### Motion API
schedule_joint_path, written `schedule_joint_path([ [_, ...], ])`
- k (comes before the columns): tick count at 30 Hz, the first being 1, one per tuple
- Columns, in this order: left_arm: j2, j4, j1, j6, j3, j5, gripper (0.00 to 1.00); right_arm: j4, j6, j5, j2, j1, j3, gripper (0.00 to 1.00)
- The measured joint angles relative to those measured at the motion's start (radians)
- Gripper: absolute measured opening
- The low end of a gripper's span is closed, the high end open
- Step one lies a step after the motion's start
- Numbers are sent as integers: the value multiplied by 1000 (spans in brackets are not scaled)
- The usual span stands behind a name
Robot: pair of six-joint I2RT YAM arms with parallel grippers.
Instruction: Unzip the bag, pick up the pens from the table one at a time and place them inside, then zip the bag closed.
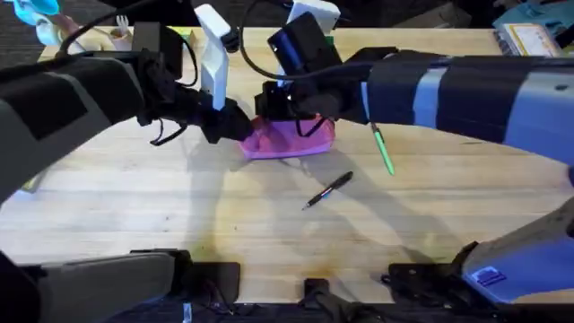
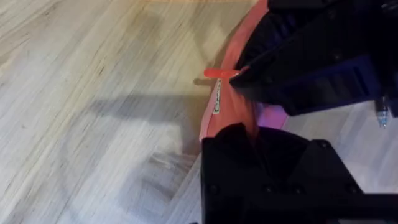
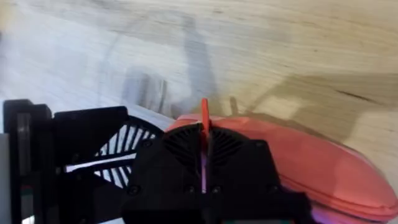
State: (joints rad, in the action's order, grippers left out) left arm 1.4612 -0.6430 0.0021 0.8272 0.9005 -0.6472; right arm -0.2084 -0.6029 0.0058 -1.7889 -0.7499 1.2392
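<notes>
The pink bag (image 1: 296,139) lies on the table (image 1: 134,206) at mid-back. My left gripper (image 1: 235,128) is shut on the bag's left end; in the left wrist view the fabric (image 2: 227,106) runs into its closed fingers (image 2: 249,134). My right gripper (image 1: 269,100) is shut on the small zipper pull (image 3: 204,112) near that same end, and the pull (image 2: 217,73) also shows from the side. I cannot tell how far the zipper is open. The green pen (image 1: 383,148) lies to the right of the bag. The black pen (image 1: 327,190) lies in front of it.
Both arms cross over the table's back half and cast shadows there. Light blue clutter (image 1: 40,13) sits at the far left corner and a printed box (image 1: 529,36) at the far right. Bare wood stretches across the front of the table.
</notes>
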Motion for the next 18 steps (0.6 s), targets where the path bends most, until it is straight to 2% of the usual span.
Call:
schedule_joint_path([
  [3, 0, 0, 0, 0, 0, 3, 42, 29, 0, -13, -5, -3, 0, 32],
  [4, 0, -6, 2, 0, 0, 12, 42, 77, 0, -62, -17, -7, 0, 32],
  [12, 0, -9, 2, 0, 0, 12, 42, 76, 0, -75, -15, -8, 0, 32],
  [18, 0, -11, 3, 0, 0, 13, 42, 43, 0, -82, 66, -8, 0, 32],
])
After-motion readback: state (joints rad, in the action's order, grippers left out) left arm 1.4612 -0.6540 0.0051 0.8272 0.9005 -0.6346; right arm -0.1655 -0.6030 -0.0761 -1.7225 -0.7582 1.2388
